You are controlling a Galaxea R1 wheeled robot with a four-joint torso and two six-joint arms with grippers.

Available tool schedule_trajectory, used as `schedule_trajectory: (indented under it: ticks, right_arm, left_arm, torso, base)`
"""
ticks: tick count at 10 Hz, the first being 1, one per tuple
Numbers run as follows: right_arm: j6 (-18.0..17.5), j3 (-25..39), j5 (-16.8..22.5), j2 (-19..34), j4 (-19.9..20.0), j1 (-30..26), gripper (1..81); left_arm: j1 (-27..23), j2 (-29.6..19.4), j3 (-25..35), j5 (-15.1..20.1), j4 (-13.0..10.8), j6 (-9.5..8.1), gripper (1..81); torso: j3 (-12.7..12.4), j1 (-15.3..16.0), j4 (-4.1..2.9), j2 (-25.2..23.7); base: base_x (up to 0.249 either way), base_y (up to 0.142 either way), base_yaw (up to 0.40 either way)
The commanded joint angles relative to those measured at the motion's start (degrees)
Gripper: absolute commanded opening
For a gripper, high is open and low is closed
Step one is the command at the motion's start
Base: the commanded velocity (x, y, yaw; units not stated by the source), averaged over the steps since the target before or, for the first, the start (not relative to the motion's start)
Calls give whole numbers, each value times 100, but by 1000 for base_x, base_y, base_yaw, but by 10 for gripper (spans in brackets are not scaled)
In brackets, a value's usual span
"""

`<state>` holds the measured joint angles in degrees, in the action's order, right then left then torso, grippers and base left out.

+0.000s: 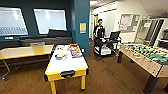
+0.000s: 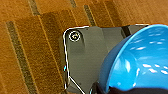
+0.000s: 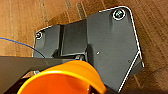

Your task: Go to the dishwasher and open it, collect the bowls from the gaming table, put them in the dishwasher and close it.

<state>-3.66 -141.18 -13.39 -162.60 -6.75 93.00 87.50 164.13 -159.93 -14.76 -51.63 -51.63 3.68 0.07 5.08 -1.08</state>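
Observation:
The gaming table (image 1: 65,67), white-topped with a yellow edge, stands just ahead and left of centre, carrying colourful board games (image 1: 75,50). A small blue thing (image 1: 60,57) lies on its left half, too blurred to name. In the left wrist view a bright blue bowl (image 2: 140,60) hangs close over the brown carpet, with my left gripper (image 2: 117,90) shut on its rim. In the right wrist view an orange bowl (image 3: 62,80) hangs above the floor, with my right gripper (image 3: 93,88) shut on it. The dishwasher is out of view.
A beige foosball table (image 1: 145,53) stands at the right. A plain yellow-topped table (image 1: 23,52) sits at the left before a dark bench. A person (image 1: 99,32) is by a cart (image 1: 103,50) behind the teal pillar (image 1: 81,25). Brown floor runs between the two tables.

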Motion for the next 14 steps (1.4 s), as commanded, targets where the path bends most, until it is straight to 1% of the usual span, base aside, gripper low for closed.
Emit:
schedule_trajectory:
  ticks: [1,6,8,10,14]
  right_arm:
    - [23,4,284,23,-142,-163,10]
    - [23,-93,284,14,-247,-128,10]
    - [23,-102,293,5,-247,-145,10]
    - [23,-119,389,14,-247,-163,10]
    - [14,-119,407,-12,-230,-163,10]
  left_arm:
    - [-255,67,-127,422,-58,65,10]
    - [-264,76,-127,413,-76,109,10]
    - [-255,67,-127,413,-76,118,10]
    - [-265,120,-127,422,-76,135,10]
    - [-273,138,-127,422,-76,135,10]
  torso:
    - [0,0,0,0]
    - [0,0,0,0]
    - [0,0,0,0]
    - [0,0,0,0]
    - [0,0,0,0]
  base:
    - [0,0,-366]
    - [0,0,-366]
    - [0,0,-366]
    - [0,0,-366]
    - [0,0,-366]
